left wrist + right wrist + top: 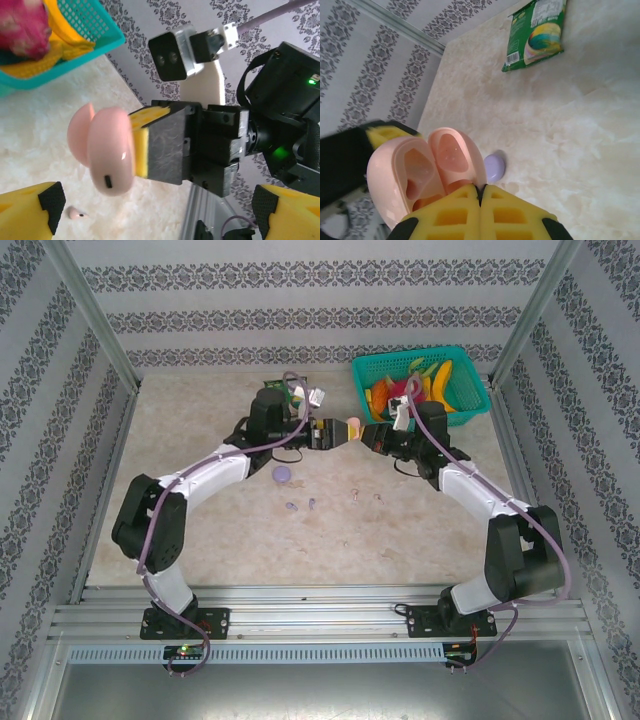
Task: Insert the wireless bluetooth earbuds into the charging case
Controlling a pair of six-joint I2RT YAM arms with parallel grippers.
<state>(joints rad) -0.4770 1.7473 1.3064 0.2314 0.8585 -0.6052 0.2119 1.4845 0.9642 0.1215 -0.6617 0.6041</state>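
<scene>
A pale pink charging case (345,428) hangs in the air between both grippers, its lid swung open so both hollow halves (422,167) show. My right gripper (481,192) is shut on the case's edge, and its yellow fingers (150,142) grip the case (107,150). My left gripper (157,210) is open, its pads wide apart on either side of the case without touching it. Tiny earbuds lie on the table: lavender ones (291,507) and pink ones (354,491), with one pink earbud (76,214) below the case. A shut lavender case (283,474) rests on the table (494,167).
A teal basket (410,352) of toy fruit (95,30) stands at the back right, close behind the right arm. A green snack packet (535,32) lies near the back wall on the left. The patterned walls and metal frame posts close in the table.
</scene>
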